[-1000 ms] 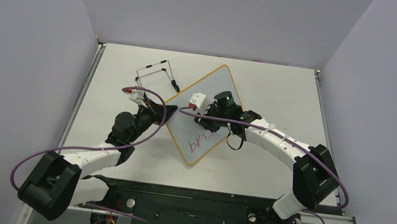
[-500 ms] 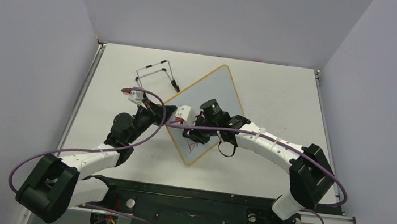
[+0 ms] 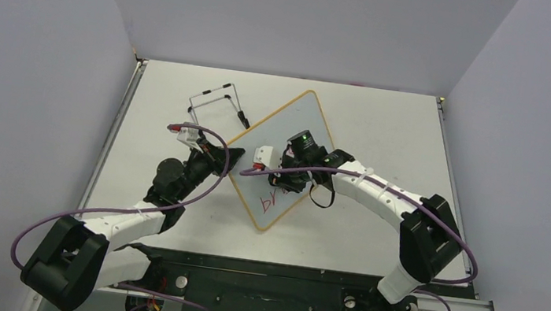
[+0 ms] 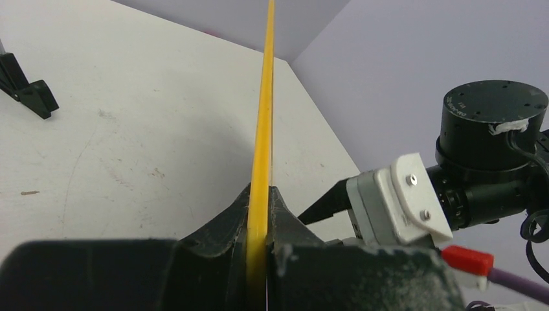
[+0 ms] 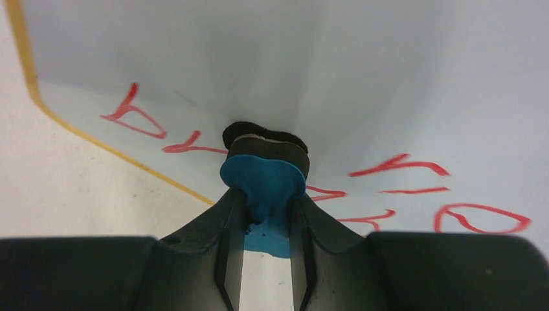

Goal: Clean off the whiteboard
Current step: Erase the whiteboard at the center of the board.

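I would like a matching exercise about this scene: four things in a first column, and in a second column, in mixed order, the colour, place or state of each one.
Column 1
1. whiteboard
2. left gripper
3. eraser
4. wire stand

Column 2
a. blue, pinched in the right gripper
b. thin and grey with black joints, on the table
c. shut on a thin yellow frame edge
d. white face with red handwriting

Pairs: 1-d, 2-c, 3-a, 4-b.
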